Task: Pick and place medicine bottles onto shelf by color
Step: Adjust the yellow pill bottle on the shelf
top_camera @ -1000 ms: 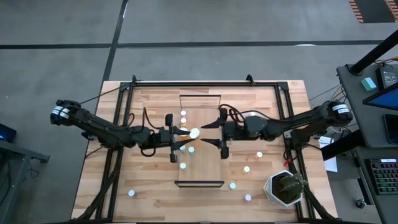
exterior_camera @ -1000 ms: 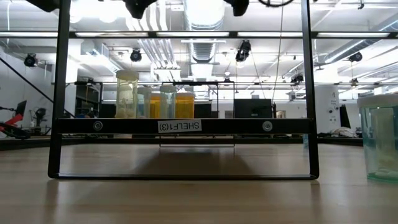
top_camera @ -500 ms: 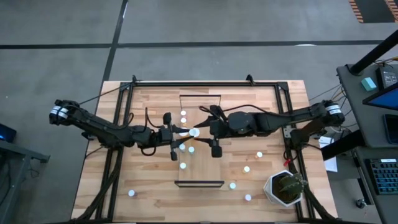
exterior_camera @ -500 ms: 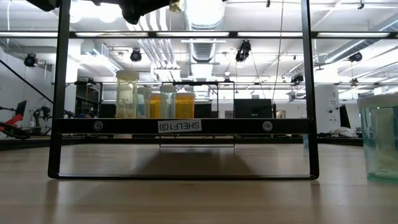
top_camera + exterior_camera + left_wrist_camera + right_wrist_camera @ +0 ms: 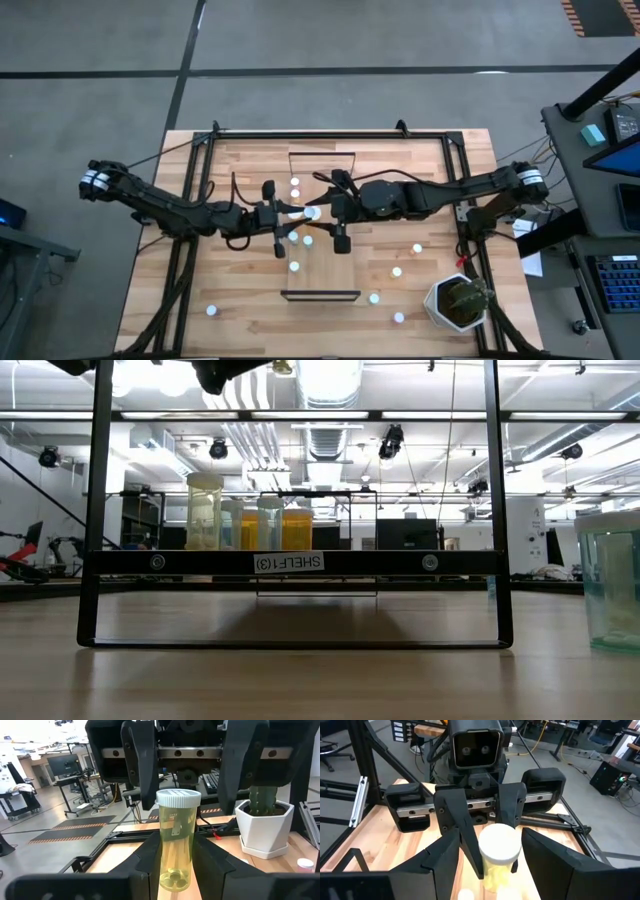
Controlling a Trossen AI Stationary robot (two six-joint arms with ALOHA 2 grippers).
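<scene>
Bottle (image 5: 176, 842), greenish with a white cap, stands upright in the left gripper (image 5: 172, 862), clamped between its fingers above the middle of the shelf (image 5: 322, 262). Right gripper (image 5: 492, 857) faces it from the opposite side, jaws spread wide, one finger on either side of the cap, small gaps showing. Both grippers crowd the shelf's centre, leaving little room between them. Six more bottles (image 5: 250, 525) stand on the shelf; others (image 5: 396, 271) lie scattered on the table (image 5: 240, 155) between the shelf and the plant (image 5: 458, 300).
</scene>
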